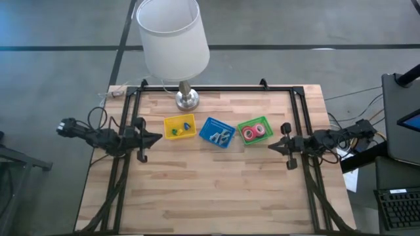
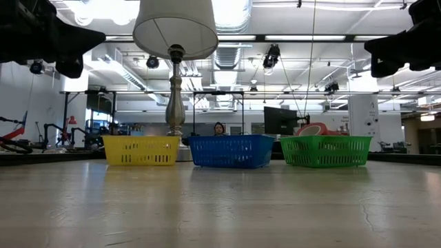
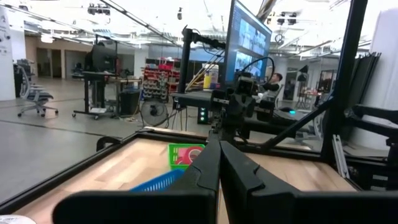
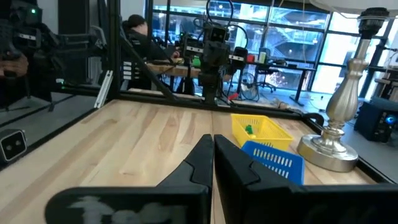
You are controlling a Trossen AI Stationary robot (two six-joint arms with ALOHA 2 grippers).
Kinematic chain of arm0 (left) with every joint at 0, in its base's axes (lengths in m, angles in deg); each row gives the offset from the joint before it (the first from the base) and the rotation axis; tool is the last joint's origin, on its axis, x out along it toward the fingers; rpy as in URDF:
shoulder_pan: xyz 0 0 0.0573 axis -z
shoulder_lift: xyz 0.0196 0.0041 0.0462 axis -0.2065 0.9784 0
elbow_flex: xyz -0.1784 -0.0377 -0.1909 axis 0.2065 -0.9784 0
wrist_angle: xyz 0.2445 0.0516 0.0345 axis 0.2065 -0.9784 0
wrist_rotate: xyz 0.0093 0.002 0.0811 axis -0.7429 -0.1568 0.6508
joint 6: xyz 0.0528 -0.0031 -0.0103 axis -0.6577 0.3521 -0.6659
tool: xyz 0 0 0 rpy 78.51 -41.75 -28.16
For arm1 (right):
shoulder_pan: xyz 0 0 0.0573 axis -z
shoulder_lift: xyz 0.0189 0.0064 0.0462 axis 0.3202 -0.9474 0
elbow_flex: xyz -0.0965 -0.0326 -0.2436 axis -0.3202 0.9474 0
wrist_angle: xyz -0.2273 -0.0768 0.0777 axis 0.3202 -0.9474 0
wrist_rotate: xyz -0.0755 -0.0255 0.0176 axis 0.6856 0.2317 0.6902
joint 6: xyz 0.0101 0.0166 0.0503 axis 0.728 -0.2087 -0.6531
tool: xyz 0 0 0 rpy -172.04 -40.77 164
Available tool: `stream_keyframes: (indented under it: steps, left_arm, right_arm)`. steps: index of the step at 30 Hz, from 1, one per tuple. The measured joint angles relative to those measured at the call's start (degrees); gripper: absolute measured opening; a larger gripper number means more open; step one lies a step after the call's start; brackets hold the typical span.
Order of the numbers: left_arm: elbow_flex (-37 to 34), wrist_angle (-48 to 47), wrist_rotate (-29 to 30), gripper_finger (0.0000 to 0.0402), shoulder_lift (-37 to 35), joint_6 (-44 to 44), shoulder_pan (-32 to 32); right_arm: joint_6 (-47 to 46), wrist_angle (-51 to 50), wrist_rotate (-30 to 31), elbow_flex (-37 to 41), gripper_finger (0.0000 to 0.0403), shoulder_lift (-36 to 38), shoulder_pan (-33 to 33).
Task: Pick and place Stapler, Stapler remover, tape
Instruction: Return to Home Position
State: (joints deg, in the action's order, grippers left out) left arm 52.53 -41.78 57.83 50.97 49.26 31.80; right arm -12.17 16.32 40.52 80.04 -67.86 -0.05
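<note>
Two grippers hang above the wooden table [image 1: 216,190], well apart, each empty with its fingers pressed together: the left gripper [image 1: 159,137] near the yellow bin [image 1: 172,120], the right gripper [image 1: 270,146] just beside the green bin [image 1: 253,120]. The blue bin [image 1: 209,124] stands between those two bins. Red tape rolls [image 1: 250,134] lie inside the green bin. Farther back stands a lamp [image 1: 186,98].
</note>
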Motion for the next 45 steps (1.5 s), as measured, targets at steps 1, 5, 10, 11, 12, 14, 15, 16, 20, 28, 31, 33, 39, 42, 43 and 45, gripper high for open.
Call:
stream_keyframes:
  steps: [1, 5, 10, 11, 12, 14, 15, 16, 20, 28, 31, 33, 39, 42, 43, 45]
  left_arm:
    - [0.00, 0.01, 0.00, 0.0011, 0.10, 0.13, 0.00]
    - [0.00, 0.05, 0.00, 0.0011, 0.63, 0.71, 0.02]
    - [0.00, -0.04, -0.02, 0.0011, 0.86, 0.71, 0.01]
    - [0.00, -0.25, -0.07, 0.0011, 0.86, 0.77, 0.00]
    - [0.00, -0.88, -0.09, 0.0011, 0.86, 1.12, 0.01]
    - [0.00, -2.91, -0.09, 0.0011, 0.86, 2.33, 0.02]
    - [0.00, -4.23, -0.09, 0.0011, 0.88, 3.36, 0.02]
    - [0.00, -5.54, -0.11, 0.0011, 0.90, 4.58, 0.02]
    - [0.00, -9.05, 0.00, 0.0011, 0.95, 8.10, 0.02]
    - [0.00, -9.07, 0.07, 0.0011, 0.95, 8.20, 0.02]
    - [0.00, -9.03, 0.09, 0.0011, 0.95, 7.80, 0.02]
    - [0.00, -9.14, 0.10, 0.0011, 0.95, 7.78, 0.02]
    - [0.00, -9.59, 0.09, 0.0011, 0.97, 7.74, 0.02]
    - [0.00, -9.94, 0.09, 0.0011, 0.97, 7.51, 0.02]
    - [0.00, -9.97, 0.09, 0.0011, 0.97, 7.56, 0.02]
    - [0.00, -10.01, 0.09, 0.0011, 0.97, 7.57, 0.02]
  right_arm:
    - [0.44, -0.02, 0.00, 0.00, 0.0008, 0.00, 0.00]
    - [0.82, 0.00, 0.02, 0.00, 0.0008, 0.01, 0.00]
    - [0.94, 0.00, 0.00, 0.00, 0.0008, -0.02, 0.00]
    - [0.96, -0.02, 0.02, 0.00, 0.0008, -0.02, 0.00]
    - [0.96, -0.02, 0.02, 0.00, 0.0008, -0.04, 0.00]
    - [0.91, -0.02, 0.02, 0.00, 0.0008, -0.02, 0.00]
    - [0.90, -0.01, 0.02, 0.00, 0.0008, -0.02, 0.00]
    - [0.92, -0.01, 0.02, 0.00, 0.0008, -0.03, 0.00]
    - [0.90, -0.02, 0.02, 0.00, 0.0008, -0.02, 0.00]
    - [2.25, -0.02, 0.02, 0.00, 0.0008, -0.02, 0.00]
    - [2.41, -0.01, 0.02, 0.00, 0.0008, -0.02, 0.00]
    - [2.47, -0.02, 0.02, 0.00, 0.0008, -0.02, 0.00]
    - [2.49, -0.02, 0.02, 0.00, 0.0008, -0.02, 0.00]
    - [2.47, -0.02, 0.02, 0.00, 0.0008, -0.02, 0.00]
    - [2.41, -0.02, 0.02, 0.00, 0.0008, -0.02, 0.00]
    - [2.01, -0.02, 0.02, 0.00, 0.0008, -0.02, 0.00]
